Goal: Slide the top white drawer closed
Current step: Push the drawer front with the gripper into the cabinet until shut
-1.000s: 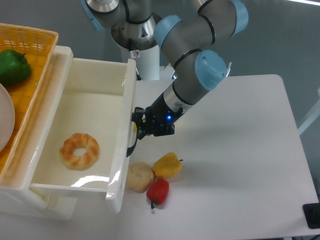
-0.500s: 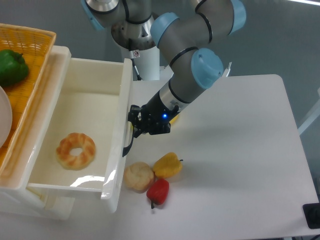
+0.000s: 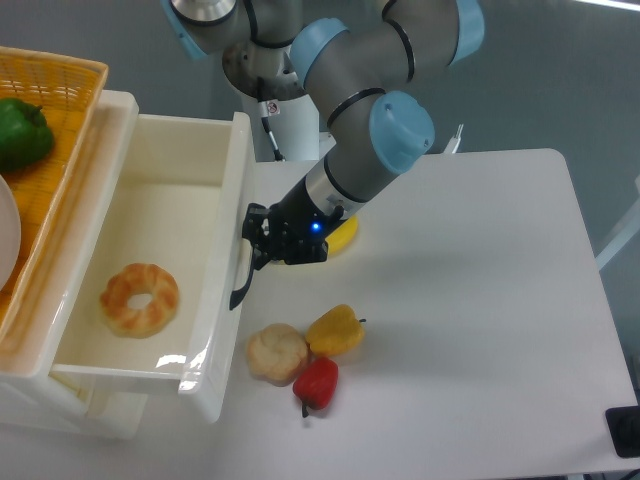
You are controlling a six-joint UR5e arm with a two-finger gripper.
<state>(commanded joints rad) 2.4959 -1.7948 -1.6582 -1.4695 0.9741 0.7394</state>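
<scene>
The top white drawer (image 3: 160, 200) stands pulled out of the cabinet, with a glazed doughnut (image 3: 139, 298) lying inside. Its front panel (image 3: 225, 260) carries a black curved handle (image 3: 240, 275). My gripper (image 3: 252, 245) presses against that front at the handle, the black fingers close together; I cannot tell if they clamp the handle. The lower drawer is hidden under the top one.
An orange wicker basket (image 3: 75, 95) with a green pepper (image 3: 22, 132) sits on the cabinet at the left. A bread roll (image 3: 277, 352), a yellow pepper (image 3: 335, 330) and a red pepper (image 3: 317, 383) lie on the table just right of the drawer front. A yellow object (image 3: 342, 235) lies behind my wrist.
The drawer has slid left, into the cabinet, with my gripper following against its front. The doughnut moved left with it. The items on the table have stayed put.
</scene>
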